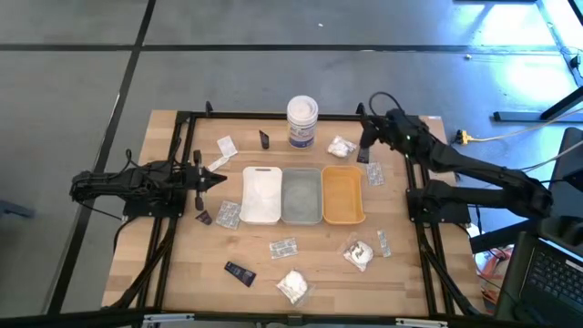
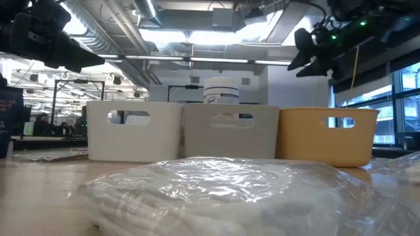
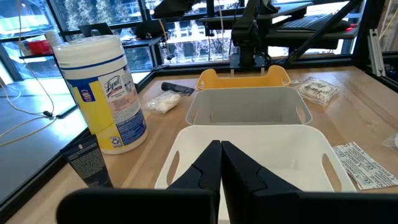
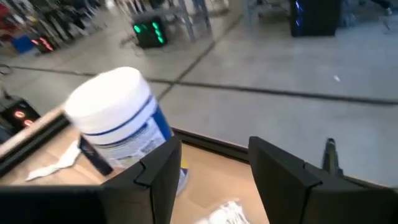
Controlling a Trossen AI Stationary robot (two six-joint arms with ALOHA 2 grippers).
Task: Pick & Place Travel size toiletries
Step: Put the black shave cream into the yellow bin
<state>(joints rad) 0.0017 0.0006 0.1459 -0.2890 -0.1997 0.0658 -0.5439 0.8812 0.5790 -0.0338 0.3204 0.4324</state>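
Bright ceiling strips, sunlit windows; near wrapped bundle [image 2: 223, 193] blurred, right wrist view perhaps motion-smeared

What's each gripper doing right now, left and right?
Left gripper: shut, empty, beside the white tray.
Right gripper: open, empty, above the white bundle.

Small toiletries [image 1: 292, 286] scattered around trays [image 1: 301, 197]

Quick count on the bench [image 1: 182, 273] — three trays: white [image 1: 260, 194], grey [image 1: 301, 195], orange [image 1: 342, 194]. One tall wipes tub [image 1: 301, 122]. Two arms. Small toiletries — roughly a dozen, including three black tubes [image 1: 240, 271] and white wrapped bundles [image 1: 292, 285].
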